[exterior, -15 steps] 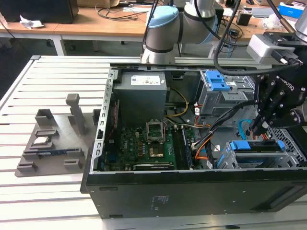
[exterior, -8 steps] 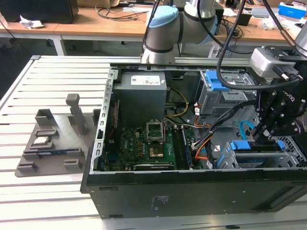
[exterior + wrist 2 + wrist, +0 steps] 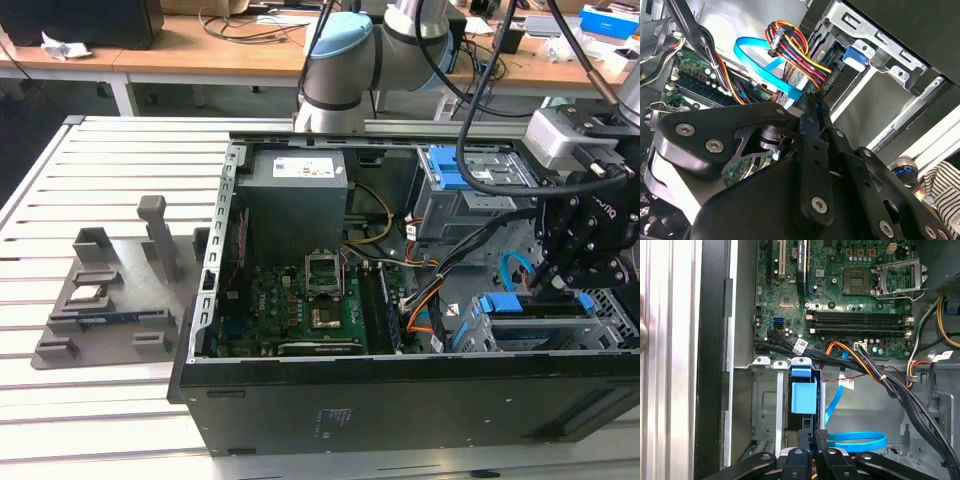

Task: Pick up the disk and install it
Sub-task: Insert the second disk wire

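Lying left of the computer case (image 3: 400, 400): a grey fixture tray (image 3: 60, 345) on the slatted bench (image 3: 60, 200), with a small square chip (image 3: 88, 294) sitting in one of its pockets.
Case, left half: the green motherboard (image 3: 290, 310) lies flat on the case floor. The grey power supply (image 3: 295, 210) stands at the case's far wall.
Case, middle: bundled black, orange and yellow cables (image 3: 440, 270) run from the motherboard toward the drive bays. A flat blue data cable (image 3: 860, 440) loops on the case floor.
Disk (image 3: 535, 310): at the case's right end, lying in the near drive bay with its blue side rails uppermost. It looks largely seated in the bay, though how fully it is home cannot be told.
Gripper (image 3: 552, 283): inside the case's right end, directly over the disk, tips at or just above its blue rail.
Fingers (image 3: 821, 437): pressed together with nothing visible between them, just beside the blue rail tab (image 3: 804, 397) in the first wrist view.
Handling, as a judgement: the disk is a rigid metal block, fairly heavy for its size, smooth-faced and sensitive to knocks. The blue plastic rails or the long edges are the places to grip or push, never the labelled face. It should slide straight along the bay guides, since tilting it would jam the rails.
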{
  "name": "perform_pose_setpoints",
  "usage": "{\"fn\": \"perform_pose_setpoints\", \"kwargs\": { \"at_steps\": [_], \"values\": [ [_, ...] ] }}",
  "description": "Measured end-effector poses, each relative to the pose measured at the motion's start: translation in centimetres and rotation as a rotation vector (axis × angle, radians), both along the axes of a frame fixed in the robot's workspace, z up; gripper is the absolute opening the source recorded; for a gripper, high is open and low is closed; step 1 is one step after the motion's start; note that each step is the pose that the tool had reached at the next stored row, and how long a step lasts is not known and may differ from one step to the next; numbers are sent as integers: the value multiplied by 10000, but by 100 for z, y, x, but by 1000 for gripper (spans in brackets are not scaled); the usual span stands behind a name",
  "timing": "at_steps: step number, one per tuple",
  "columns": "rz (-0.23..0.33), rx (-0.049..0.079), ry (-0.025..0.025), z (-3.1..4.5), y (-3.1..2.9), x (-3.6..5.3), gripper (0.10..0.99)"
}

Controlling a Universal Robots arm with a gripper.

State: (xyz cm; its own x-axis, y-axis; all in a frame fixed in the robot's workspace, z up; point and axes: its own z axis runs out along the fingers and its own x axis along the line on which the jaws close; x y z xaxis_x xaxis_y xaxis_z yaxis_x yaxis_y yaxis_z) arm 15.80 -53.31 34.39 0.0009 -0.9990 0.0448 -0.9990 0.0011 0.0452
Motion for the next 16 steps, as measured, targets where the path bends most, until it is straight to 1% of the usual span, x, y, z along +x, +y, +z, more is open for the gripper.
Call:
{"fn": "perform_pose_setpoints", "kwargs": {
  "at_steps": [5,11,12,13,14,16],
  "values": [
    [0,-3,-1,-55,0,3,161],
    [1,3,0,-60,0,3,173],
    [0,3,-1,-57,-1,3,235],
    [1,10,0,-37,0,3,235],
    [1,4,0,21,6,3,235],
    [4,2,0,91,35,3,235]
  ]
}}
